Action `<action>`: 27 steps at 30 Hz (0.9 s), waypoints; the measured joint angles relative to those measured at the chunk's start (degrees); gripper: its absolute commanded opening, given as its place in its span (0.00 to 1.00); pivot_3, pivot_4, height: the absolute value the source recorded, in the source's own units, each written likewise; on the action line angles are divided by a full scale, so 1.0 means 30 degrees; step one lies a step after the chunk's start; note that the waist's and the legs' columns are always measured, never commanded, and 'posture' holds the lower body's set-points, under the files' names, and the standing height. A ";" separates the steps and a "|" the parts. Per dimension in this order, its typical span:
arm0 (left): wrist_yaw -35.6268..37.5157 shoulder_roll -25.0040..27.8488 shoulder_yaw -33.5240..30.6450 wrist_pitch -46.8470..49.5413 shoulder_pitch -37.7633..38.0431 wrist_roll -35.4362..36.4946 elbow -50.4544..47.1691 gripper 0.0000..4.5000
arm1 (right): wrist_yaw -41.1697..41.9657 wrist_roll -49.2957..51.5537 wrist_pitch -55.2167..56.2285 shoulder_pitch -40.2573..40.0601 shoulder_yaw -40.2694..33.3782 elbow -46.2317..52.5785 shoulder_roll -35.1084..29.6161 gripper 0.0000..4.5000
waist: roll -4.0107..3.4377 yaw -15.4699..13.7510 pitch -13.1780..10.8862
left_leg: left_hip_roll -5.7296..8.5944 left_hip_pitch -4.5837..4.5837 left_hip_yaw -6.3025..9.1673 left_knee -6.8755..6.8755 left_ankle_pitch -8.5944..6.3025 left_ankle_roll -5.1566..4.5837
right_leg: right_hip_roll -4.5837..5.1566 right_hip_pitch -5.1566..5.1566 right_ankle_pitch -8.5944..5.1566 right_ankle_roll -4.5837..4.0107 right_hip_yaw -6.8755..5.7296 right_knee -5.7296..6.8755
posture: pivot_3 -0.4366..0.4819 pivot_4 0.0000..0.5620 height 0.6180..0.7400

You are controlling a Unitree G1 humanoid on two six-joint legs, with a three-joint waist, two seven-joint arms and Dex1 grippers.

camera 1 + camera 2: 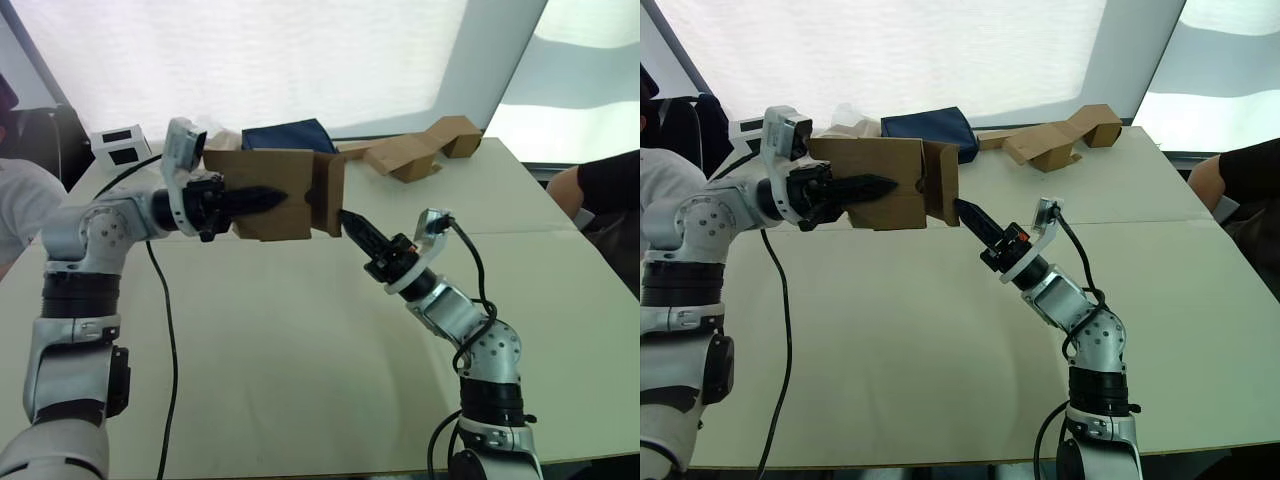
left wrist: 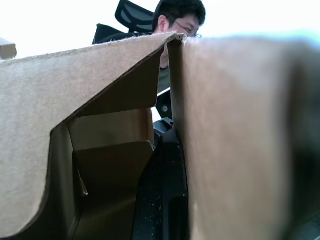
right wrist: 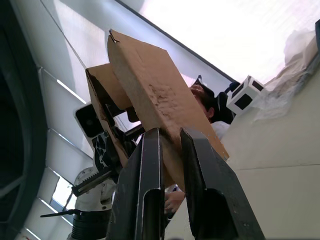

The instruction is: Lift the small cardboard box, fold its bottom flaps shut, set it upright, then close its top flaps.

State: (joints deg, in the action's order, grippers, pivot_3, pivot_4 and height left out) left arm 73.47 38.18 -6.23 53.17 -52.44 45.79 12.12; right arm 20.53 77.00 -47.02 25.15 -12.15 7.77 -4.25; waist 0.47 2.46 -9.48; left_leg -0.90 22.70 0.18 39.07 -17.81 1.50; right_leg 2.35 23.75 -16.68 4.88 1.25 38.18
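Two tools here, both on the same thing. The left tool (image 1: 262,198) is clamped on the small cardboard box (image 1: 272,192), one black finger lying across its front face, and the left wrist view shows another finger (image 2: 162,195) inside behind the wall. The right tool (image 1: 352,224) comes up from about 5 o'clock of the box, its tips meeting the box's right-hand edge, and the right wrist view shows its two fingers (image 3: 145,190) set narrow, with a flap edge at their tips. The box is held up in the air over the far-left part of the bench (image 1: 300,340), not resting on it, with its flaps (image 1: 330,190) sticking out at 3 o'clock.

Biggest to smallest for the rest: one tan zigzag cardboard piece (image 1: 420,148) at the far edge, around 2 to 3 o'clock from the box; one navy pouch (image 1: 288,136) right behind the box at 12 o'clock; one small white cube with black squares (image 1: 122,145) at about 10 o'clock. One person (image 2: 179,17) shows past the box in the left wrist view.
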 measured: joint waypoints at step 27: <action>-0.0131 -0.0662 0.0040 -0.0330 0.0180 0.0051 -0.0320 0.00 | -0.0219 -0.0169 -0.0080 0.0479 0.1599 0.0820 -0.0137 0.13 | 0.0000 -0.0003 0.0000 | 0.0000 0.0000 -0.0001 0.0001 0.0000 0.0000 | -0.0003 0.0000 0.0000 0.0000 -0.0001 -0.0001 | 0.48 0.27 1.00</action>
State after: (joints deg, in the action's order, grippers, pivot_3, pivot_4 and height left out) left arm 73.07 36.20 -6.11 52.18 -51.90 45.94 11.16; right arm 19.88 76.49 -47.26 26.59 -7.35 10.23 -4.66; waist 0.47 2.45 -9.48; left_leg -0.90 22.70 0.18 39.07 -17.81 1.50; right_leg 2.34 23.75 -16.68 4.88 1.24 38.17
